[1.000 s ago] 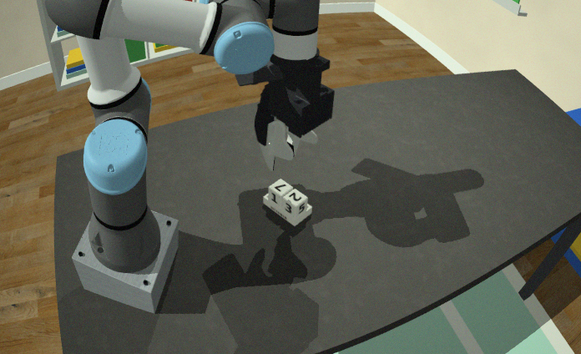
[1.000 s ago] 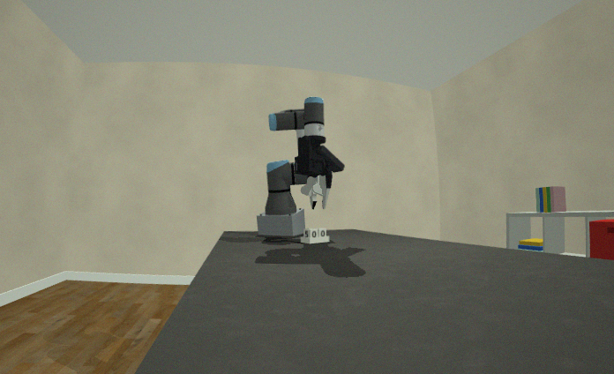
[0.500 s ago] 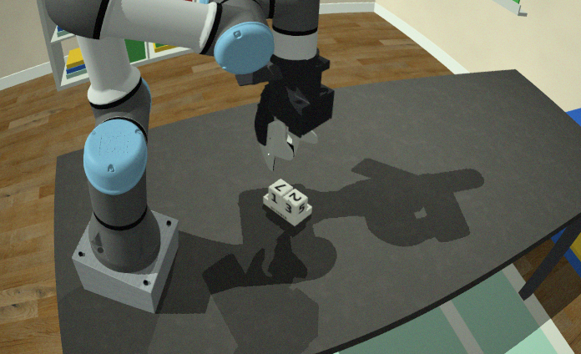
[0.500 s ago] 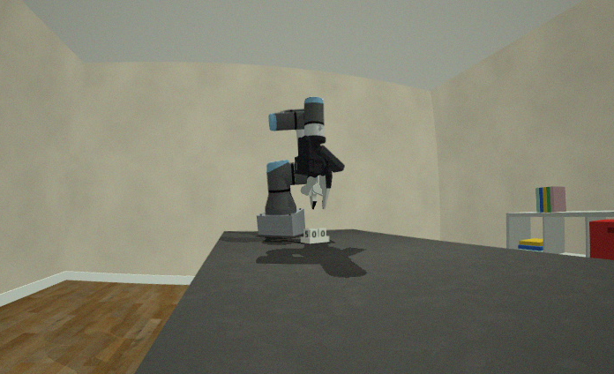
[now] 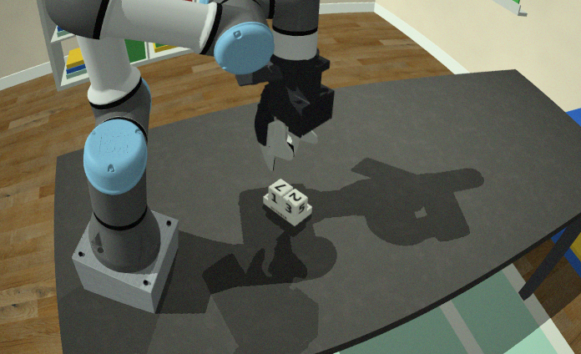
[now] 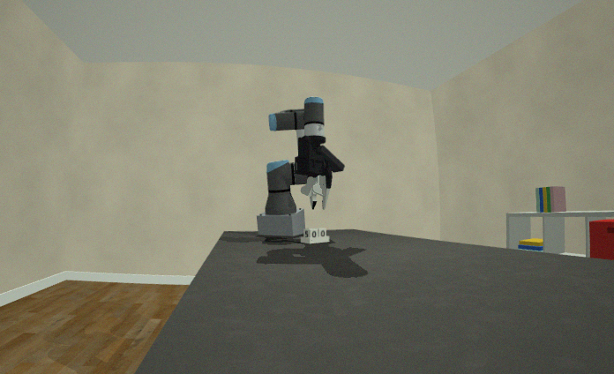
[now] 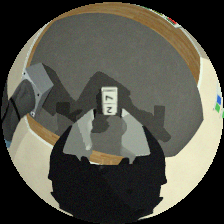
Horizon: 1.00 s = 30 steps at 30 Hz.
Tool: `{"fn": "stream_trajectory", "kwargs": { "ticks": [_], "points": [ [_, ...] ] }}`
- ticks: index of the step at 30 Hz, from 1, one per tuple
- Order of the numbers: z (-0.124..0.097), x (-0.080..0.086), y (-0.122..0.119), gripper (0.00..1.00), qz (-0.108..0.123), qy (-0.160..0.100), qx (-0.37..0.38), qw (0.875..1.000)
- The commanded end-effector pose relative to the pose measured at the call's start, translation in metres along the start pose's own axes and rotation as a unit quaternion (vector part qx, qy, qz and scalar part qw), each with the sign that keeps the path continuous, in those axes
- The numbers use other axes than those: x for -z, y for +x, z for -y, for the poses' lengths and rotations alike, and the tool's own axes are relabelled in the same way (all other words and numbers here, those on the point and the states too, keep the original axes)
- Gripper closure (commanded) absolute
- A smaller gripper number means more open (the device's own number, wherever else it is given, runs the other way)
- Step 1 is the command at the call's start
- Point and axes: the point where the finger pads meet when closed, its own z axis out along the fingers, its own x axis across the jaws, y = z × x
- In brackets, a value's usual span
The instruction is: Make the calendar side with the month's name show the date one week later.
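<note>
The white tray [image 5: 286,218] [image 6: 315,240] stands on the table with small lettering along its front in the top view. Both cubes sit side by side in it. The left cube [image 5: 280,186] [image 6: 322,230] [image 7: 109,95] shows 1 on the lettered side and 7 on top. The right cube [image 5: 296,195] [image 6: 310,230] [image 7: 109,108] shows 3 on that side, 2 on top and 5 on its end. The exterior view shows 0 and 0 on the back. My gripper [image 5: 283,162] [image 6: 318,208] [image 7: 108,109] is above the cubes, partly open and empty, its fingertips a little apart.
The table [image 5: 433,132] [image 6: 393,306] carries the arm's grey base block [image 5: 121,287] [image 6: 279,225] left of the tray in the top view. The arm's shadows fall around the tray. A shelf [image 6: 553,232] with books and a red box stands beyond the table in the exterior view.
</note>
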Motion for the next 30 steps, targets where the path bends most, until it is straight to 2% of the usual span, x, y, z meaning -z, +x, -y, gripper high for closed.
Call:
{"fn": "stream_trajectory", "kwargs": {
  "ticks": [1,11,30],
  "points": [
    [0.000,0.000,0.001,0.71,-0.001,-0.001,0.000,1.000],
    [0.000,-0.006,0.001,0.71,-0.001,-0.001,0.000,1.000],
    [0.000,-0.031,0.001,0.71,-0.001,-0.001,0.000,1.000]
  ]
}}
